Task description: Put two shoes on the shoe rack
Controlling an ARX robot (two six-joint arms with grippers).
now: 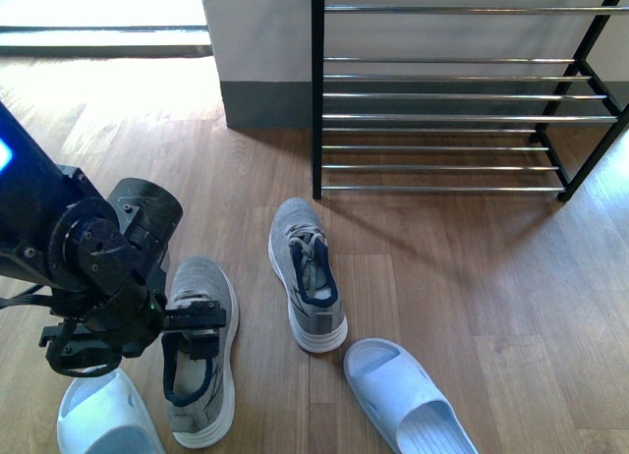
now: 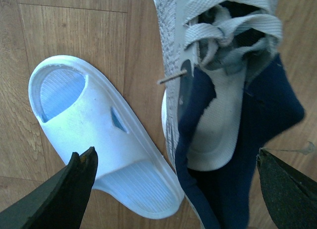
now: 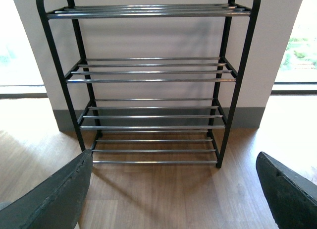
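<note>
1. Fingers point(image 2: 62, 192) of the left gripper point(image 1: 200, 334) are spread wide, straddling the heel opening of the nearer shoe point(image 1: 201, 282). They pinch nothing, and I cannot tell whether they touch it. They look lined up to take the collar.
2. Fingers point(image 3: 54, 194) of the right gripper point(image 3: 173, 154) are equally wide apart and empty, facing the shoe rack point(image 3: 148, 81).
3. Both shoes lie on the floor point(image 1: 472, 277) before the rack, the second shoe point(image 1: 307, 272) closer to it, with white slippers point(image 1: 408, 395) nearby.
</note>
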